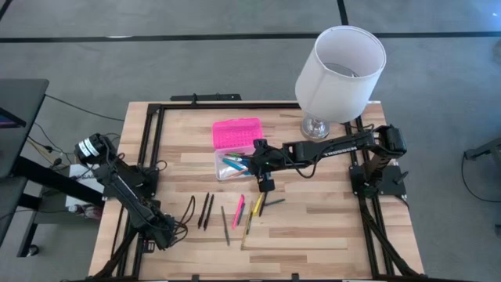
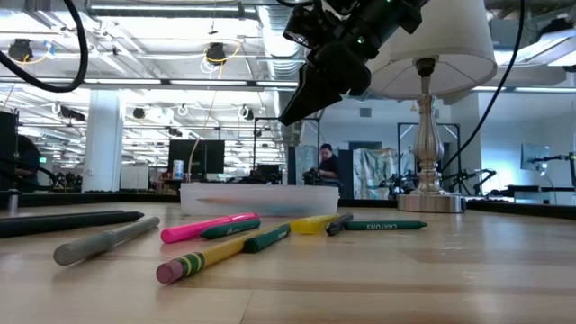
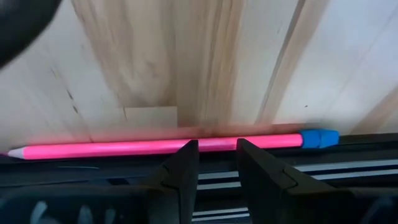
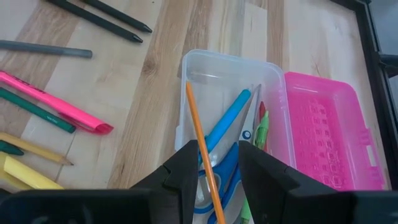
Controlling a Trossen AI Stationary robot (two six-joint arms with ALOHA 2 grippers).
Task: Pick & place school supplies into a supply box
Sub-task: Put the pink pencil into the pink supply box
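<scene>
The supply box [image 1: 235, 149] lies open near the middle of the table [image 1: 313, 227], its pink lid [image 4: 329, 137] folded back on the far side and its clear base [image 4: 230, 68] on the near side. Inside the base I can see blue-handled scissors [image 4: 221, 165], a blue pen [image 4: 233, 112] and something green and red [image 4: 261, 124] against the lid-side wall.

My right gripper [image 4: 217, 168] hangs just above the base, the arm stretched out long from the right edge of the table and bent down at the wrist. My two fingers [image 4: 186, 165] are slightly apart, holding nothing; an orange pencil [image 4: 198, 137] lies below them in the base.

The rest of the supplies lie on the near side of the box: a pink highlighter [image 4: 56, 102], a green pen [image 4: 34, 109], a yellow highlighter [image 4: 25, 174], a pencil [image 4: 34, 149], a grey pen [image 4: 43, 48] and two black pens [image 4: 102, 22] further left. A white lamp [image 1: 340, 70] stands at the far right of the table.

My left gripper [image 3: 216, 155] is parked low at the table's near left corner, arm folded back. Its fingers stand slightly apart, holding nothing, with a pink pencil [image 3: 155, 147] lying across just beyond them at the table's edge.
</scene>
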